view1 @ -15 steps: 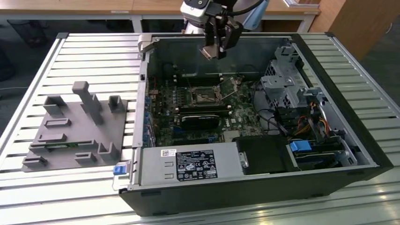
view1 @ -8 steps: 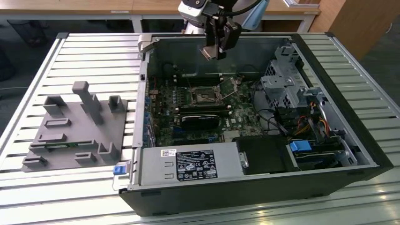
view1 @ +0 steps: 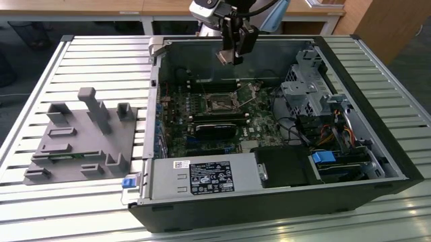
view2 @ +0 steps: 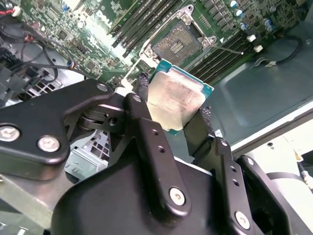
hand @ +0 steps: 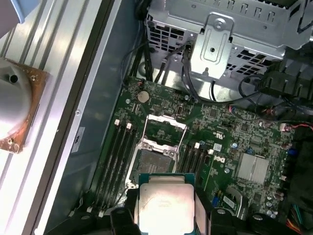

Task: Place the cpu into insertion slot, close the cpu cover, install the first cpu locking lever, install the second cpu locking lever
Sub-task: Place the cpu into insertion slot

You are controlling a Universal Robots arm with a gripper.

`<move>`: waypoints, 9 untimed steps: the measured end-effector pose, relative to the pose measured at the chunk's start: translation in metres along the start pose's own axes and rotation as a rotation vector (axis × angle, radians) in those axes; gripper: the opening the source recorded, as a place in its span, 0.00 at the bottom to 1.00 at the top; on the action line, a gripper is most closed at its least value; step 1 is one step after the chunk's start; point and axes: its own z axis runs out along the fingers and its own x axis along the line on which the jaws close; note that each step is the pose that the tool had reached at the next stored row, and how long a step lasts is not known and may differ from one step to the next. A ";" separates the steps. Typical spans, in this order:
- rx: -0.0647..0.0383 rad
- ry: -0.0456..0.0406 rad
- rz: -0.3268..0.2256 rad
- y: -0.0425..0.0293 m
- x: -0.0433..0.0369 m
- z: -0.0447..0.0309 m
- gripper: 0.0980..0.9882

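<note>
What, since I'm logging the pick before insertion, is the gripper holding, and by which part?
The cpu, clamped by two opposite edges between the jaws of the gripper, up in the air and apart from the insertion slot.

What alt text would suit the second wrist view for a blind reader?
The black gripper holds the cpu by two opposite edges above a green circuit board. Beyond it lies the empty slot, dark with a silver rim.
</note>
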 end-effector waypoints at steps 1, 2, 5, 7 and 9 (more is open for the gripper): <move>0.000 -0.0010 0.010 0.0000 0.0000 0.0001 0.50; 0.000 -0.0019 0.019 0.0000 0.0001 0.0003 0.50; 0.000 -0.0048 0.048 0.0000 0.0001 0.0006 0.50; 0.000 -0.0067 0.068 0.0000 0.0002 0.0009 0.50; 0.000 -0.0085 0.088 0.0000 0.0002 0.0011 0.50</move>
